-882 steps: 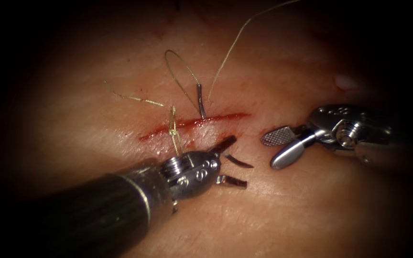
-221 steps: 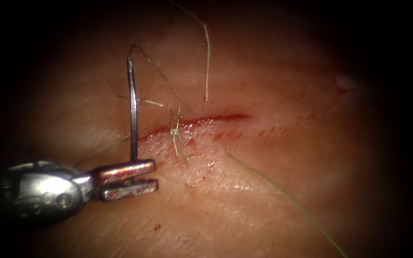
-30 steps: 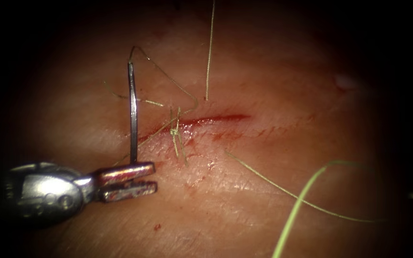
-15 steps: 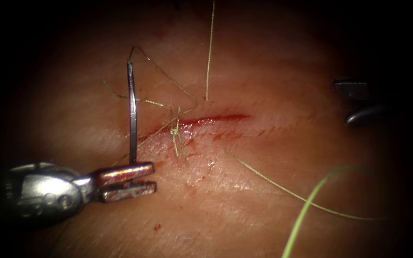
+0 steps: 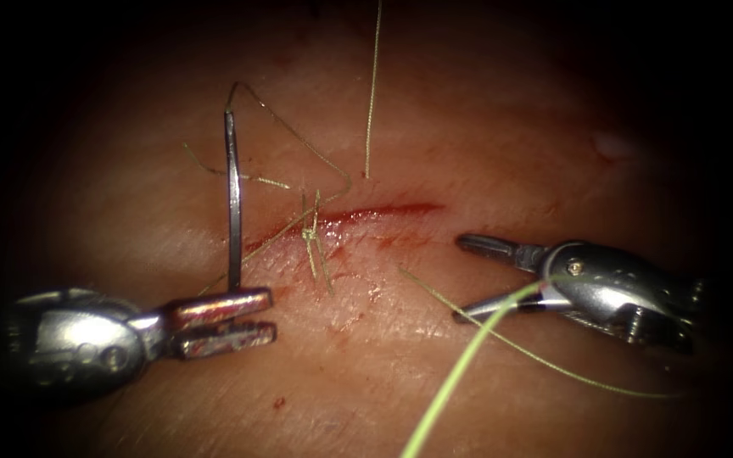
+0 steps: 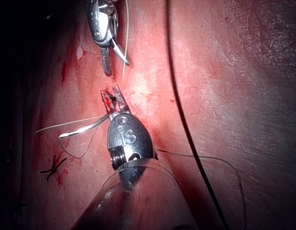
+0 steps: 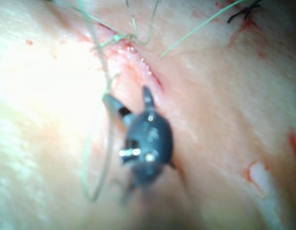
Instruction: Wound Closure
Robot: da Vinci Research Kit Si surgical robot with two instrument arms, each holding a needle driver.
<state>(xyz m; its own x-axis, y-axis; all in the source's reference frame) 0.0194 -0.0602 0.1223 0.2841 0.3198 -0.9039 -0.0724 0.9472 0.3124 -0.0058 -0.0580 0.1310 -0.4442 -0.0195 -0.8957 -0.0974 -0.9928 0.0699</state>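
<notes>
The tissue (image 5: 434,356) takes up the whole scene, and the cut (image 5: 358,216) runs across its middle as a thin red line with some red fluid (image 5: 400,208) along its left and middle part. The left hand (image 5: 222,318) lies on the near left side, below the left end of the cut, and its two jaws are closed on the needle (image 5: 232,203). It holds the needle near one end, and the needle stands up from the jaws toward the far side, free of the tissue, with the thread (image 5: 299,144) fixed to its upper end. From there the thread goes down to the right to the cut and turns back down to the left across it, past a small knot (image 5: 308,231) with short cut ends (image 5: 320,267). The right hand (image 5: 460,280) is at the near right side, just below the right end of the cut. Its jaws are wide open and hold nothing, one jaw pointing left toward the cut and the other lower. A long part of the thread comes out of the tissue on the near side of the cut, passes between these open jaws and goes on to the near right. Another strand (image 5: 460,373) crosses in front of the lower jaw.
</notes>
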